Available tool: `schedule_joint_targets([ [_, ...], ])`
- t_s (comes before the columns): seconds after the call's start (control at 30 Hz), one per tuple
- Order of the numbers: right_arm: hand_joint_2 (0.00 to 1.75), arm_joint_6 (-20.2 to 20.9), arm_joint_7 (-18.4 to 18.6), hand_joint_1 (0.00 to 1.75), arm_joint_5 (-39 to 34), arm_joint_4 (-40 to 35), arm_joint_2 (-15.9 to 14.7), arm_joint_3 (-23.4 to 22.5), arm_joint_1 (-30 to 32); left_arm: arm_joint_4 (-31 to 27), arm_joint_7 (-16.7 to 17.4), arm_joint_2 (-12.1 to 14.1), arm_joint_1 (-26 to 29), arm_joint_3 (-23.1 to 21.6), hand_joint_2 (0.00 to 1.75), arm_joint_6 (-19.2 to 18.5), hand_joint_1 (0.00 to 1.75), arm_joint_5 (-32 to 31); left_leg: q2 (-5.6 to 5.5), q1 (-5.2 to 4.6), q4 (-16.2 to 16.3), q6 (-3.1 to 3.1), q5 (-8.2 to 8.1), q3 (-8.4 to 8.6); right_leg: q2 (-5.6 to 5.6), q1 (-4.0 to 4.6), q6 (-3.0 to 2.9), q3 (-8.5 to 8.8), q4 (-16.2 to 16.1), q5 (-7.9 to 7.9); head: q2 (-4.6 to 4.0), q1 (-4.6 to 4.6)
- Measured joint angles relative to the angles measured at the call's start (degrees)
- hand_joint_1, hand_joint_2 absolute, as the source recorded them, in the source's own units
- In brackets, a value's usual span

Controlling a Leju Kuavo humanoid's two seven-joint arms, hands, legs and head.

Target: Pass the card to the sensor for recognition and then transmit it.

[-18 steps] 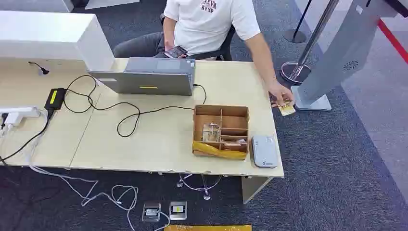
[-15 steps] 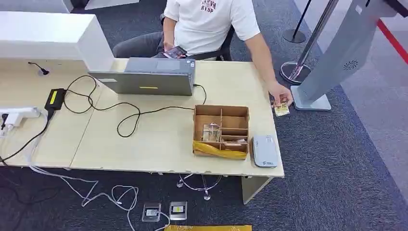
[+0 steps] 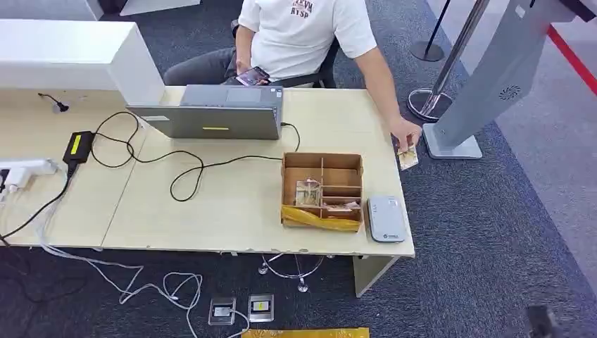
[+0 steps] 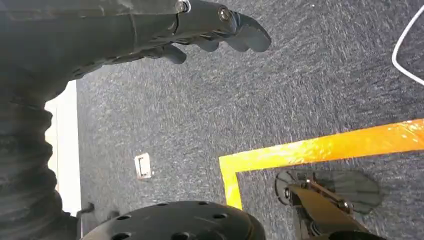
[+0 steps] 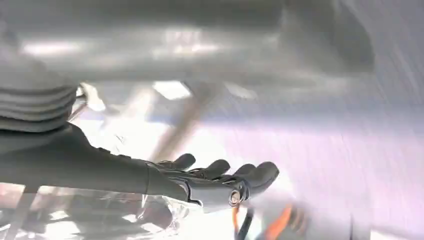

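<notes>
Person's hand (image 3: 405, 132) holds card (image 3: 407, 158) at table (image 3: 211, 204) edge; sensor (image 3: 386, 219) apart.

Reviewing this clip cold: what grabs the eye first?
A seated person's hand holds a card at the desk's far right edge. Closer in stands a compartmented cardboard box, with a grey card sensor right of it, and a grey laptop behind.

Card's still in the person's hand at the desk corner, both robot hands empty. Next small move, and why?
Probably raise the right hand toward the small yellowish card. The person's hand holds it at the beige desk's right edge; the left hand hangs over carpet. The grey card reader lies on that side too.
</notes>
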Motion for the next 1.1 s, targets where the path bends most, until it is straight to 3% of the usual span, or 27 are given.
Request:
schedule_joint_targets([
  [0.07, 1.75, -1.8, 0.8, 0.0, 0.0, 0.2, -5.7, 0.9, -5.0, 0.0, -0.2, 0.0, 0.0, -0.2, 1.75, 0.1, 0.0, 0.0, -0.7, 0.1, 0.0, 0.15, 0.04, -0.06, -0.64, 0.11, 0.15, 0.35, -0.1, -0.09, 0.0, 0.28],
  [0.17, 1.75, -6.2, 0.0, 0.0, 0.0, 0.2, -9.8, 1.4, -10.8, 0.1, -0.5, -0.1, 0.2, -0.2, 1.75, 0.7, 0.0, 0.2, -0.8, 0.4, 0.0, 0.11, 0.02, 0.06, -0.75, 0.44, 0.18, 0.68, -0.4, -0.01, 0.0, 0.11],
  [0.3, 1.75, -8.9, -2.4, 0.0, 0.0, 1.3, -12.6, 3.1, -17.8, 0.1, -0.5, -0.3, 0.1, -0.7, 1.75, 1.3, 0.0, 0.4, -0.82, 0.02, 0.0, 0.18, 0.05, -0.14, -0.77, 0.02, 0.21, 0.35, -0.1, -0.02, 0.0, 0.04],
  [0.4, 1.75, -10.3, -2.3, 0.0, 0.1, 1.5, -14.0, 6.7, -24.4, 0.1, -0.9, -0.3, 0.1, -0.7, 1.75, 1.8, 0.0, 0.6, -0.84, 0.19, 0.0, 0.18, 0.05, -0.1, -0.77, 0.21, 0.2, 0.47, -0.2, -0.02, 0.0, 0.07],
  [0.53, 1.75, -8.1, -0.2, 0.0, 0.1, 2.4, -13.9, 15.0, -35.7, 0.1, -1.2, -0.6, 0.1, -0.8, 1.75, 2.1, 0.0, 0.5, -0.71, -0.29, 0.0, 0.26, 0.15, -0.27, -0.7, -0.3, 0.26, -0.07, 0.2, 0.02, 0.02, -0.11],
  [0.63, 1.75, -7.6, 0.1, 0.0, 0.1, 2.4, -14.3, 19.5, -41.5, 0.1, -1.2, -0.6, 0.1, -0.7, 1.75, 2.3, 0.0, 0.5, -1.16, 0.14, 0.0, 0.25, 0.19, -0.23, -1.06, 0.16, 0.26, 0.32, -0.1, -0.02, 0.0, 0.13],
  [0.8, 1.75, -9.3, -4.0, 0.0, 0.1, 2.6, -12.9, 24.7, -46.7, 0.1, -1.5, -0.8, 0.1, -0.8, 1.75, 2.4, 0.0, 0.5, -1.17, 0.1, 0.0, 0.21, 0.23, -0.41, -1.12, 0.08, 0.27, 0.23, 0.0, -0.01, 0.0, 0.02],
  [0.93, 1.75, -10.2, -6.9, 0.0, 0.1, 2.6, -10.0, 29.4, -51.2, 0.1, -1.8, -0.8, 0.0, -0.8, 1.75, 2.6, 0.0, 0.1, -1.17, 0.17, 0.0, 0.2, 0.24, -0.39, -1.06, 0.15, 0.27, 0.27, 0.0, -0.01, 0.0, 0.11],
  [1.1, 1.75, -10.2, -9.0, 0.0, 0.1, 2.7, -3.6, 37.2, -52.5, 0.1, -1.9, -0.8, -0.1, -1.3, 1.75, 2.8, 0.0, -1.5, -1.18, 0.2, 0.0, 0.16, 0.28, -0.4, -1.03, 0.17, 0.27, 0.33, 0.0, 0.0, 0.0, 0.09],
])
